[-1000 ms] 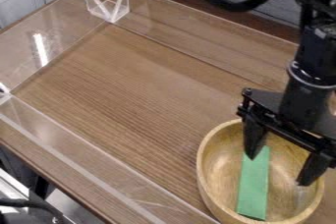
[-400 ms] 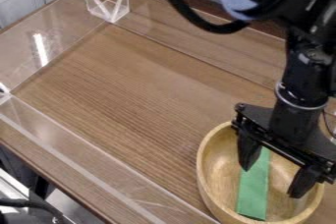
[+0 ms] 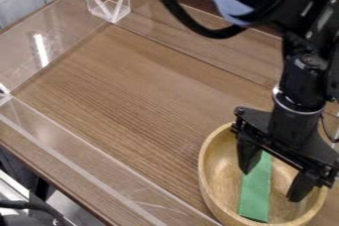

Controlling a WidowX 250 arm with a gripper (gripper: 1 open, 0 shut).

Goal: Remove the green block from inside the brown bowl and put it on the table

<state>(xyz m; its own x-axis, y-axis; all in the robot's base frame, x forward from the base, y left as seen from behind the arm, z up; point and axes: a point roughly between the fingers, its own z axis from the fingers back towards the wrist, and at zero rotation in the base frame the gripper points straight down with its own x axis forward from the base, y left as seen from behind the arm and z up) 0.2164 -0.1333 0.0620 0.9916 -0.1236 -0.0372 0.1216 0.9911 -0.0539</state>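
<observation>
We see the black robot gripper (image 3: pixel 277 175), fingers apart, over the light-brown wooden bowl (image 3: pixel 209 184) with the flat green rectangular block (image 3: pixel 256 192) inside the bowl; closing off-centre beside the bowl's wall could snag its rim.

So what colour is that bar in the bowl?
The bar is plain green, seen in the camera view.

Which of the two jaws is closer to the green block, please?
The left jaw in the picture, right by the green block; the other hangs nearer the right side of the brown bowl.
</observation>
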